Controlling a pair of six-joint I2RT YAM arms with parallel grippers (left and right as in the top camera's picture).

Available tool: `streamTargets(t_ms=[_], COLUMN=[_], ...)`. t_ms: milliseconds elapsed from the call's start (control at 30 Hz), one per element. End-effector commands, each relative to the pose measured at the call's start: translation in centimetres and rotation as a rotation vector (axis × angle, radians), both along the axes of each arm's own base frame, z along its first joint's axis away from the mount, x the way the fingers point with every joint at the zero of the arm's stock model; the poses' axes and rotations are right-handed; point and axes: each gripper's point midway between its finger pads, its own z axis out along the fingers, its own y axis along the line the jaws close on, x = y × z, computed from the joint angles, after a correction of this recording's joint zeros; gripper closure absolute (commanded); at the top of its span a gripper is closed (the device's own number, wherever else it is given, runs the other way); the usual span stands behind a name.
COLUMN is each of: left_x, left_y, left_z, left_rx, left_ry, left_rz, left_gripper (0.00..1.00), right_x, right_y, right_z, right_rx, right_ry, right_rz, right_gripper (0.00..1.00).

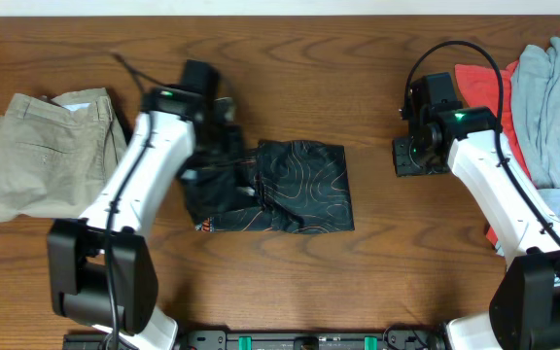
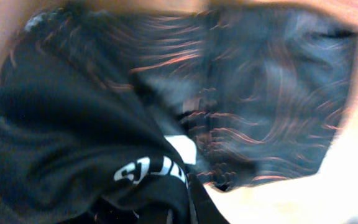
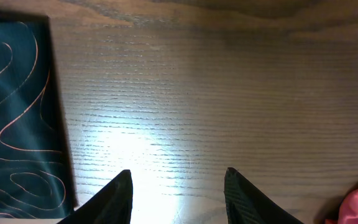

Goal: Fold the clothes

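Jersey (image 2: 104, 124) cloth bunched right against the left wrist lens; right tool (image 3: 178, 182) hangs over bare wood
Left tool (image 1: 220, 141) fully closed at the jersey's rumpled left end, black cloth gathered in its grip; the folded right part lies flat mid-worktop (image 3: 197, 93), right edge straight, near edge slightly uneven. Right tool partly open, nothing between its fingers, just right of that straight edge. Open strip of worktop between jersey and right tool; more free wood along the far side. Khaki trousers (image 1: 47, 156) folded at far left, apart from the jersey; grey garments (image 1: 552, 97) over a red garment (image 1: 479, 83) heaped at the right edge, beside the right arm
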Motion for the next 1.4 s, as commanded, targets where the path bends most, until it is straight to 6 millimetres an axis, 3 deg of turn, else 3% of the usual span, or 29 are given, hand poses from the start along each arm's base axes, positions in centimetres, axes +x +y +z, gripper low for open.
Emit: streamTargets(t_ms=[0,233,533,700,867,1000,1367], left_x=[-0.1,-0.1,-1.4,-1.5,-1.2,-1.3,-1.5], left_y=[-4.9,-11.0,-13.3,-13.5,-12.8,-12.6,-10.4], left_z=[2.1,3.2,3.4,3.4,3.0,2.9,2.2], left_rx=[-0.117,-0.190,-0.205,-0.202,-0.161,-0.151,-0.056], left_ry=[-0.040,-0.139,-0.141,-0.142,-0.153,-0.148,-0.135], left_rz=[-0.021,-0.108,-0.154,-0.162,-0.148,-0.146,-0.141], left_gripper=[0.94,0.94,0.94,0.94,0.94,0.94,0.94], right_x=[0.3,0.2,0.0,-0.6,-1.4,-1.8,-2.5], right_y=[-0.1,0.2,0.8,0.9,2.1,3.2,5.8], right_z=[0.4,0.4,0.2,-1.1,-3.8,-6.2,-9.2], right_rx=[0.006,0.024,0.055,0.064,0.116,0.131,0.154], right_ry=[-0.013,-0.006,0.003,0.050,0.123,0.178,0.250], right_rz=[-0.021,-0.015,-0.009,-0.024,-0.009,0.011,0.071], right_gripper=[0.54,0.52,0.51,0.54,0.68,0.74,0.75])
